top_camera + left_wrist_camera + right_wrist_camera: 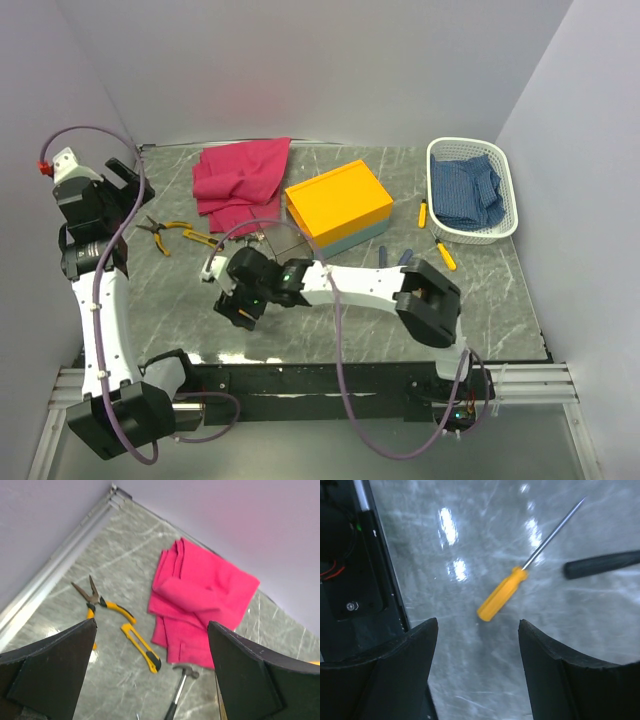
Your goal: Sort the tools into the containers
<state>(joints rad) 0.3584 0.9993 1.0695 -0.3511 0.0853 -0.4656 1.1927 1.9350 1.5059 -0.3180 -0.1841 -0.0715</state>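
Two grippers: both released, neither holding a tool.
Left gripper [151,625]: jaws spread wide and empty, raised at the upper left of the top view.
Right gripper [477,624]: jaws apart and empty, low over the table [480,300], lower centre-left of the top view.
Yellow screwdriver [502,592]: flat on the table, centre of the right wrist view; handle end just ahead of the open jaws, untouched; shaft points to the upper right.
Black handle [600,564]: right edge of that view, near the shaft but apart from it.
Pliers [97,600]: yellow-black, nose parted, on the table at left of the left wrist view.
Yellow-black tool [140,647]: just beside the pliers; kind unclear.
Hammer [180,685]: lower centre, head just below the magenta cloth [200,610].
Toolbox [338,205]: centre of the top view, closed.
Basket [478,236]: upper right, with a blue checked cloth [465,190] inside.
Loose screwdrivers [445,255]: yellow and blue handles on the table between toolbox and basket, outside both.
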